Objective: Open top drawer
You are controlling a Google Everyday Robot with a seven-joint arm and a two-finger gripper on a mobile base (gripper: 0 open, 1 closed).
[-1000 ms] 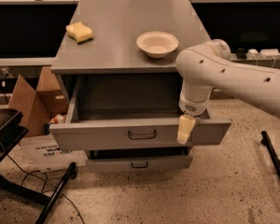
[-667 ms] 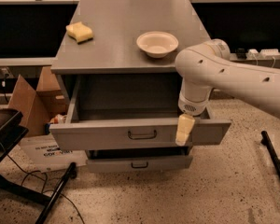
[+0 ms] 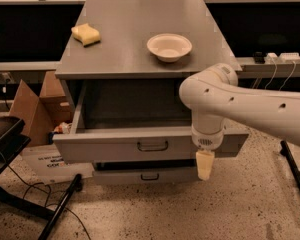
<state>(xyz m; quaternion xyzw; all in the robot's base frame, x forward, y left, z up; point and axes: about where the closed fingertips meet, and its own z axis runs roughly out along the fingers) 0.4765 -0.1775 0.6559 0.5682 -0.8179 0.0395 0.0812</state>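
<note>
The top drawer (image 3: 110, 146) is a wide grey metal drawer pulled far out of the cabinet, with its plain grey inside showing. Its small dark loop handle (image 3: 152, 146) sits at the centre of the front. My gripper (image 3: 205, 165) hangs from the white arm in front of the drawer's right part, to the right of the handle and apart from it. A cream fingertip (image 3: 205, 168) points down past the drawer's lower edge.
A lower grey drawer (image 3: 145, 176) with the same handle sits under the top one. A white bowl (image 3: 169, 46) and a yellow sponge (image 3: 86, 34) lie on the cabinet top. A cardboard box (image 3: 32, 106) and a black stand (image 3: 20, 184) are at the left.
</note>
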